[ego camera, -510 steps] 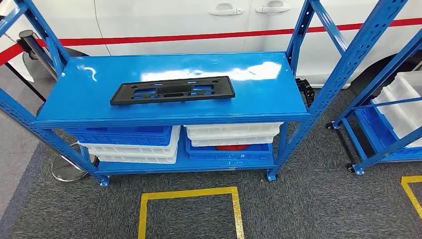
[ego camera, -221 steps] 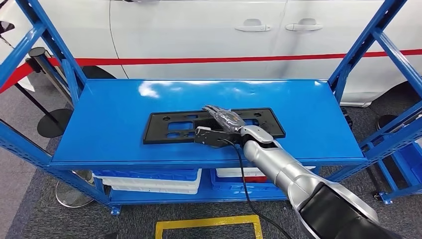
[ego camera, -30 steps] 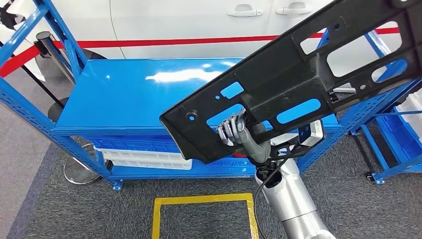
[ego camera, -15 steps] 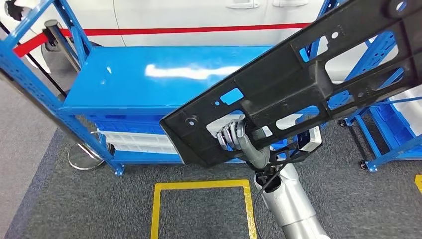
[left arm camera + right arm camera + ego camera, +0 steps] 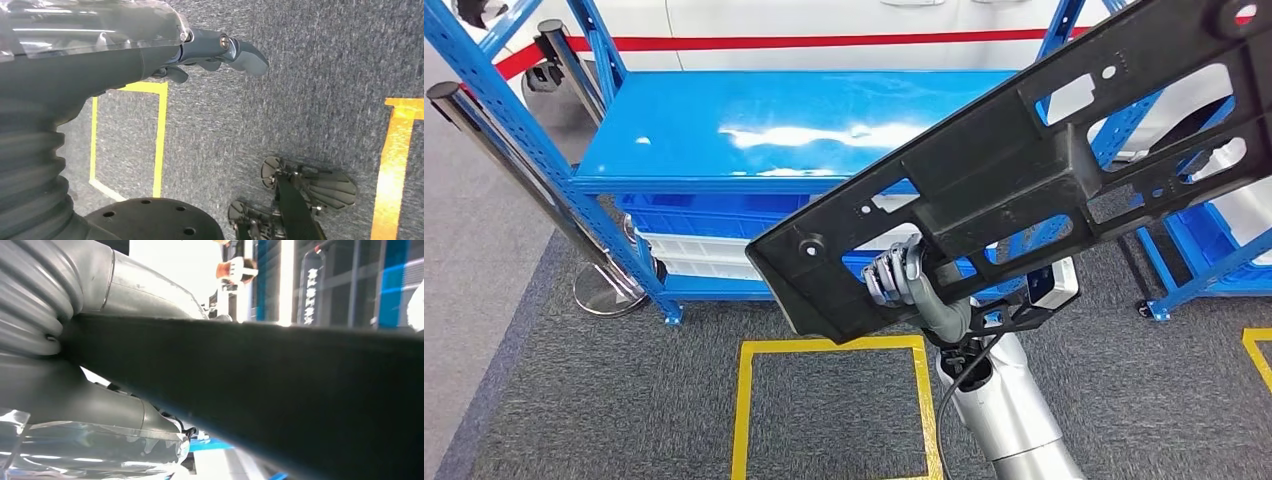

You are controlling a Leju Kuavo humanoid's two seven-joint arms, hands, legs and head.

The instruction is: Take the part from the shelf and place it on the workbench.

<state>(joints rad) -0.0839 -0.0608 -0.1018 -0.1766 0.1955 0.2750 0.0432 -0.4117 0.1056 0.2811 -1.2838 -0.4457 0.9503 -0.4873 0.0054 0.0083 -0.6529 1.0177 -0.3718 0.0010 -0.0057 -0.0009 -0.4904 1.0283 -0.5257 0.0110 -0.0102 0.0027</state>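
The right hand (image 5: 894,277) is seen clamped on the lower edge of a long black plastic part (image 5: 1024,160), which is held tilted in the air in front of the blue shelf (image 5: 674,140), lifted clear of it. The left hand (image 5: 210,50) is carried low over grey carpet, nothing in it, fingers loosely curled. A yellow floor square (image 5: 744,400) is marked just in front of the shelf, a white car (image 5: 824,20) parked behind it.
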